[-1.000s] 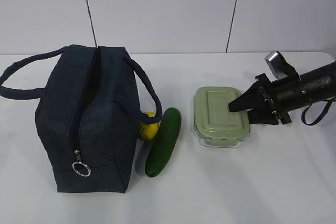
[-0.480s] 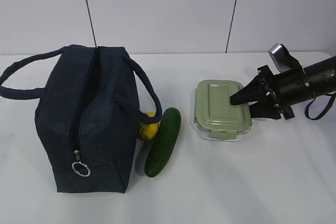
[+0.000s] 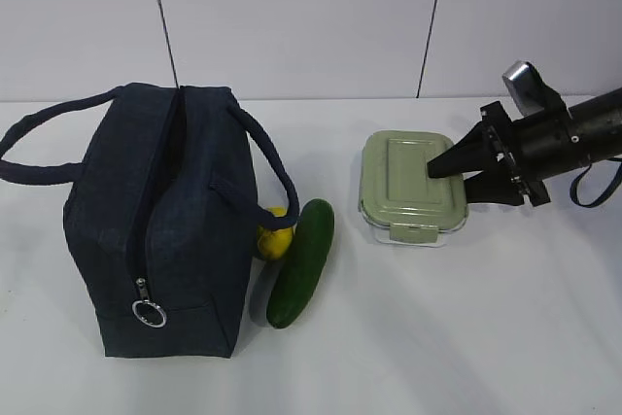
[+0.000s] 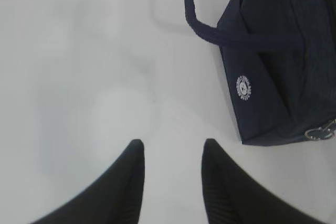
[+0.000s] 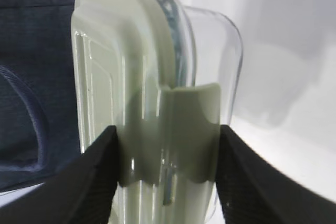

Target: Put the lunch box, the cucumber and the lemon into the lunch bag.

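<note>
Exterior view is showing the white table (image 3: pixel 457 337) carrying everything, with the dark navy lunch bag (image 3: pixel 160 230) standing as the largest item on the left, its top zipper parted along the upper edge and its metal ring pull (image 3: pixel 150 313) hanging low on the near end. Next in size, the lunch box (image 3: pixel 408 187) is sitting right of centre with its pale green lid up, well apart from the bag; its near edge is appearing raised and tilted toward the camera. The right gripper (image 3: pixel 449 174) is reaching in from the right and clamping the box's right end, and the right wrist view is confirming this: one dark finger is pressing on each side of the box (image 5: pixel 157 114) at its side latch (image 5: pixel 186 129), so the jaws are closed on it. The cucumber (image 3: pixel 302 261) is lying beside the bag's right wall, and the small yellow lemon (image 3: pixel 275 233) is tucked between cucumber and bag, touching both as far as I can tell. The left gripper (image 4: pixel 170 182) is hanging over bare table with its jaws apart and holding nothing, the bag (image 4: pixel 283 61) lying off to its side.

Judging from this, the box is being picked up as the first item. The next move is calling for lifting it, carrying it left over the bag's opening, and lowering it in; whether the gap is wide enough is unclear.
</note>
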`<state>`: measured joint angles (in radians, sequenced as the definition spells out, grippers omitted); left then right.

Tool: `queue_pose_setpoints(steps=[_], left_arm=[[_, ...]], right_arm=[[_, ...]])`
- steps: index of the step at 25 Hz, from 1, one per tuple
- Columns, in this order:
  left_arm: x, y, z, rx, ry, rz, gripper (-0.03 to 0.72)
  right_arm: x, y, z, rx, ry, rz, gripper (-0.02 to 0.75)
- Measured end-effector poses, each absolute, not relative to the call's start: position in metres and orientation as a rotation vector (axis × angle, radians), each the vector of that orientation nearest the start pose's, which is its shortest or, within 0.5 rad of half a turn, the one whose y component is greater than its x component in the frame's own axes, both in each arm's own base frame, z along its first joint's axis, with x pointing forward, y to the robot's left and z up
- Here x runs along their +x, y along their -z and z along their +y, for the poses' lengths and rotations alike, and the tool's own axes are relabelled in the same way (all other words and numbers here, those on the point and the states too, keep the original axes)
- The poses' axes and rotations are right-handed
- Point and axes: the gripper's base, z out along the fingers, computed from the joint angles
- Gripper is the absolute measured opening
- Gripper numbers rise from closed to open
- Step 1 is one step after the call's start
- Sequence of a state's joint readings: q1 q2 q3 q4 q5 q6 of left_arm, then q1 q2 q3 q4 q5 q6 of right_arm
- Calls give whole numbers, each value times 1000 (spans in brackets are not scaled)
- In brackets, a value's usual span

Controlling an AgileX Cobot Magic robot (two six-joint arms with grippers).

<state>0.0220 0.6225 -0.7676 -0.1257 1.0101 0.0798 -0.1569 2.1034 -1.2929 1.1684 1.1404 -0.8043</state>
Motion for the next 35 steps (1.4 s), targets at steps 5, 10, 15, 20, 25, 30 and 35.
queue_pose_setpoints(steps=[5, 10, 15, 20, 25, 30, 35], left_arm=[[115, -333, -8, 24, 133, 2330, 264], [139, -324, -10, -1, 173, 2380, 282], [160, -317, -12, -44, 239, 2373, 304], [182, -306, -19, -63, 364, 2394, 307], [210, -303, -27, -33, 481, 2438, 311], [246, -320, -34, -1, 608, 2491, 402], [280, -324, -38, 47, 681, 2584, 435]], right_arm=[[392, -152, 29, 30, -1380, 2605, 387], [391, -151, 37, 19, -1393, 2625, 386], [390, -152, 37, 57, -1402, 2634, 386], [390, -161, 37, 47, -1390, 2618, 386], [388, -172, 37, 36, -1382, 2600, 386], [388, -175, 37, 43, -1382, 2598, 386], [385, -188, 38, 18, -1367, 2573, 386]])
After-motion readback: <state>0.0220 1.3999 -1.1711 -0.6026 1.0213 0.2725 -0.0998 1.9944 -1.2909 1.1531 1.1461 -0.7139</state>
